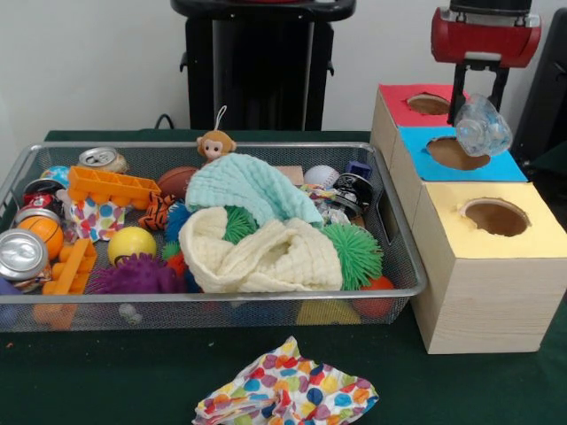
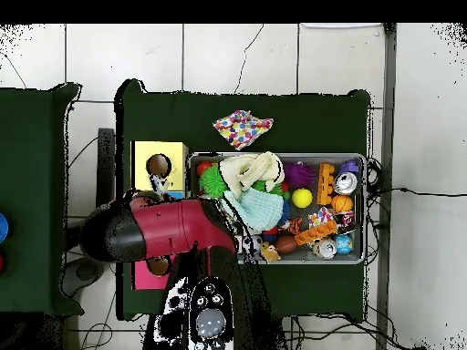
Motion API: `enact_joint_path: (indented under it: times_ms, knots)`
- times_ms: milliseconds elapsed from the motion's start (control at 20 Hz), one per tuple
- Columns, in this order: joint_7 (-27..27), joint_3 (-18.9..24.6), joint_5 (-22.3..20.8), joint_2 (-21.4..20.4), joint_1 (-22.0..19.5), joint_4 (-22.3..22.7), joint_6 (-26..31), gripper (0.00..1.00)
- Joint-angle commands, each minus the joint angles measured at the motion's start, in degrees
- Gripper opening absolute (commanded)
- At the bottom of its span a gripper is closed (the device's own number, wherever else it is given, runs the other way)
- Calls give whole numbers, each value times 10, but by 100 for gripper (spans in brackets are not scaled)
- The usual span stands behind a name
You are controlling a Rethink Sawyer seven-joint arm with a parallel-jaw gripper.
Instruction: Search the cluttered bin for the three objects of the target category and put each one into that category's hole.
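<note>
Presently I log: black gripper (image 1: pixel 479 99) under the red arm head, closed on a crumpled clear plastic bottle (image 1: pixel 483 126), which hangs tilted above the blue-topped wooden box's round hole (image 1: pixel 457 152). Red-topped box (image 1: pixel 409 108) behind it, yellow-topped box (image 1: pixel 496 218) in front. Beside them, silver wire-mesh bin (image 1: pixel 400 258) holding cream and mint cloths, balls, cans. Polka-dot cloth (image 1: pixel 288 390) lies on the green table in front of the bin.

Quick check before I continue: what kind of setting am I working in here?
Likely a robotics lab sorting setup: a green-covered table, a wire mesh bin crammed with toys, and three wooden boxes with coloured, holed tops.
</note>
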Motion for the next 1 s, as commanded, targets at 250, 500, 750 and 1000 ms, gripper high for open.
enact_joint_path:
  times_ms: [250,500,750,1000]
  knots:
    - [35,-8,-48,78,10,19,-20,0]
    - [35,-2,-58,83,0,27,-46,0]
    - [30,11,-60,95,-13,38,-83,0]
    - [33,13,-60,104,-13,47,-109,0]
